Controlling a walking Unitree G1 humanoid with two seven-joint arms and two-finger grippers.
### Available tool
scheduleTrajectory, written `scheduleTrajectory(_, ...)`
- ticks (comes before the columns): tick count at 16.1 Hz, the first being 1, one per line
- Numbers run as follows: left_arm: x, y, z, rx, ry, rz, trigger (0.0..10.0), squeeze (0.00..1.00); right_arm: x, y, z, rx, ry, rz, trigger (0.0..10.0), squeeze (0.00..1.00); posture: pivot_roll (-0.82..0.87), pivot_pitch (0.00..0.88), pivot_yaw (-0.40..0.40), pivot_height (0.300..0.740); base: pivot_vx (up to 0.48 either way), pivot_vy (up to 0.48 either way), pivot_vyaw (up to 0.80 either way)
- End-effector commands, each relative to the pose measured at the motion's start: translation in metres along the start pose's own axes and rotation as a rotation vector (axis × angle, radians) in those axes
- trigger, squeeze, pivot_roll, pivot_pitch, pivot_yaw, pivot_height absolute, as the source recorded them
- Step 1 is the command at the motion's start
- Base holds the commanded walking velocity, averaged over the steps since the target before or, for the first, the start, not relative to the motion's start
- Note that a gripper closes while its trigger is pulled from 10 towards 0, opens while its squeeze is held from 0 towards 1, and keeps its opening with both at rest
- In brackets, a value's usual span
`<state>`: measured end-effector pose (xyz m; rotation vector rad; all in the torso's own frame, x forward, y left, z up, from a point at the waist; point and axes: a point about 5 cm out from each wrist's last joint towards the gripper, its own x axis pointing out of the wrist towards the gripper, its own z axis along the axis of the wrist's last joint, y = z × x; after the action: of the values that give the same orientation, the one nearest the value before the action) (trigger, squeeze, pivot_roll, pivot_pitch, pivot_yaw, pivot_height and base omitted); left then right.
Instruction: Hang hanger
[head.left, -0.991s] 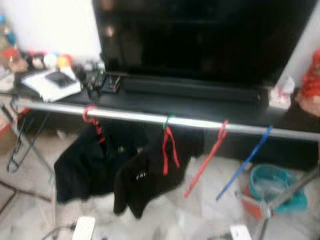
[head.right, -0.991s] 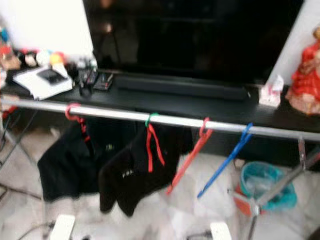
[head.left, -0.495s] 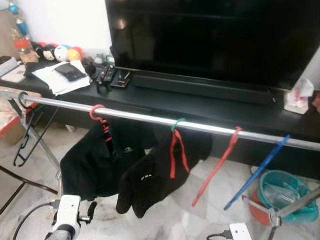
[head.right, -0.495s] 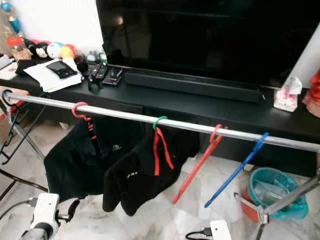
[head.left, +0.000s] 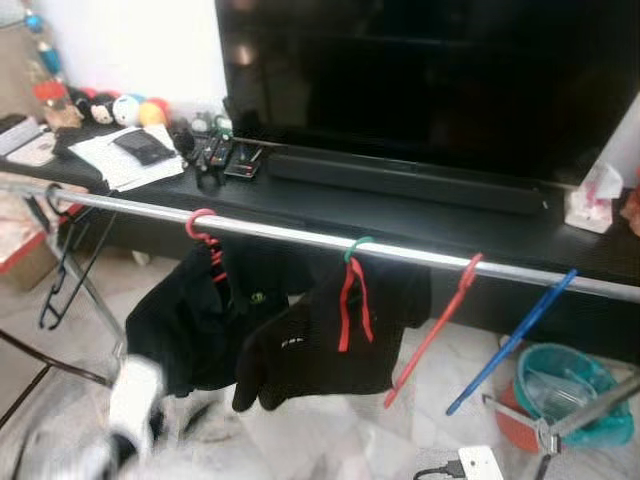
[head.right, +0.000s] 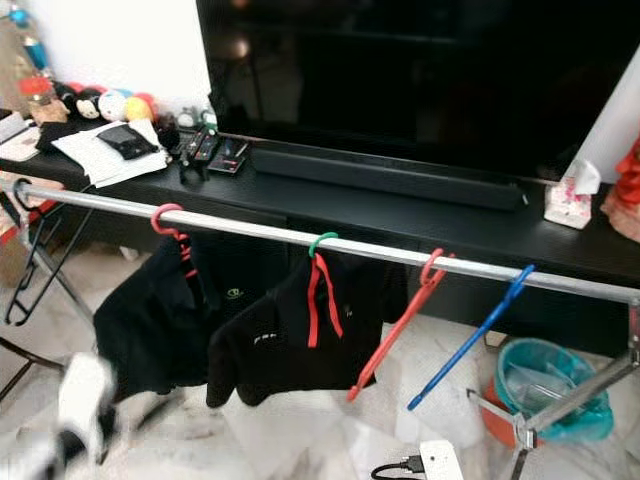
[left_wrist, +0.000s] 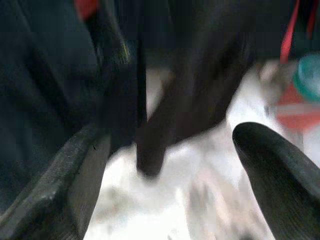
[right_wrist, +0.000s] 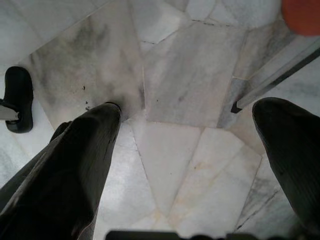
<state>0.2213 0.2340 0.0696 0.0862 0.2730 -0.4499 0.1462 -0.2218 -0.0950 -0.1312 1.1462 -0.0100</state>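
A silver rail crosses in front of me. From left to right it carries a black hanger at its end, a red hanger with a black garment, a green-hooked hanger with a second black garment, a bare red hanger and a bare blue hanger. My left arm is a blur at the lower left, below the garments. My left gripper is open with the black garments in front of it. My right gripper hangs open over the marble floor.
Behind the rail stands a black console with a large TV, a soundbar, remotes, papers and plush toys. A teal bucket and the rack's leg are at the lower right. The white block at the bottom edge is part of my right arm.
The camera has shifted slightly. My left arm has moved at the lower left and is now blurred. The garment on the green-hooked hanger has swung and hangs wider.
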Motion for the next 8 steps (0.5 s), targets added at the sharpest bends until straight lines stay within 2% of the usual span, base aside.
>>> scheduleTrajectory(1, 0.008, 0.002, 0.032, 0.001, -0.093, -0.009, 10.0, 0.0, 0.0, -0.001, 0.001, -0.004, 0.003, -0.002, 10.0, 0.0, 0.14, 0.0, -0.058, 0.732, 0.0, 0.0, 0.0)
scheduleTrajectory(2, 0.018, -0.005, 0.054, 0.025, -0.13, -0.08, 10.0, 0.0, 0.0, -0.001, 0.001, -0.005, 0.002, -0.001, 10.0, 0.0, 0.13, 0.0, -0.056, 0.732, 0.0, 0.0, 0.0)
scheduleTrajectory(3, 0.022, -0.008, 0.058, 0.038, -0.132, -0.105, 10.0, 0.0, 0.0, -0.001, 0.002, -0.004, 0.001, -0.001, 10.0, 0.0, 0.13, 0.0, -0.055, 0.732, 0.0, 0.0, 0.0)
scheduleTrajectory(6, 0.047, -0.014, 0.062, 0.051, -0.129, -0.108, 10.0, 0.0, 0.0, -0.001, 0.002, -0.002, -0.001, -0.001, 10.0, 0.0, 0.12, 0.0, -0.056, 0.732, 0.0, 0.0, 0.0)
scheduleTrajectory(8, 0.068, -0.02, 0.059, 0.068, -0.112, -0.079, 10.0, 0.0, 0.0, -0.001, 0.003, 0.0, -0.003, -0.001, 10.0, 0.0, 0.11, 0.0, -0.059, 0.732, 0.0, 0.0, 0.0)
